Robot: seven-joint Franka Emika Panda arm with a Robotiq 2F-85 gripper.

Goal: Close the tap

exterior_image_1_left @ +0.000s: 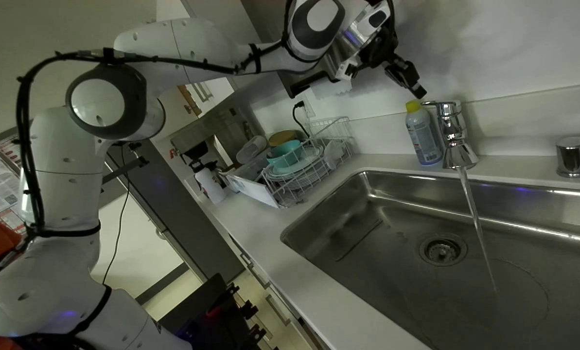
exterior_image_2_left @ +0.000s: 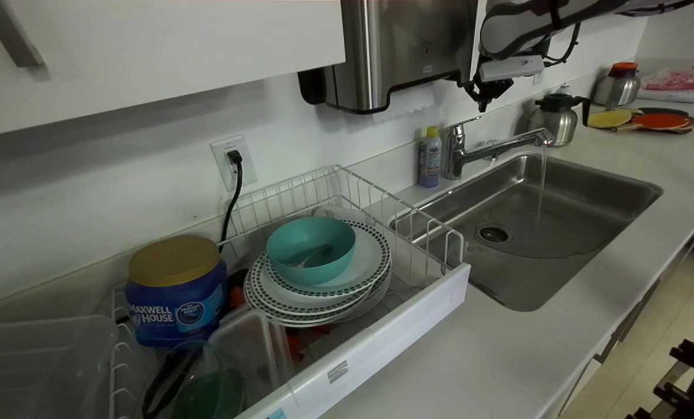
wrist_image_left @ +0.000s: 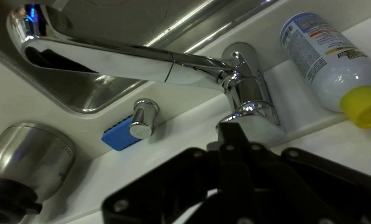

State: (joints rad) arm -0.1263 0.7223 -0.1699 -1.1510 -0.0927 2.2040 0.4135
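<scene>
Here, in an exterior view, shows a running chrome tap [exterior_image_1_left: 453,131] behind the sink [exterior_image_1_left: 392,277]; probably rigid, slick, best pushed down at the lever [exterior_image_1_left: 433,103]. In an exterior view, adds a yellow-capped container [exterior_image_2_left: 430,158] just beside, a steel dispenser [exterior_image_2_left: 408,49] above, possibly cramping movement. In the wrist view, shows fingers [wrist_image_left: 231,135] pressed together, empty, over the tap.

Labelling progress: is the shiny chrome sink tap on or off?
On: a clear water stream runs from the chrome tap into the rectangular steel sink in both exterior views.
</scene>
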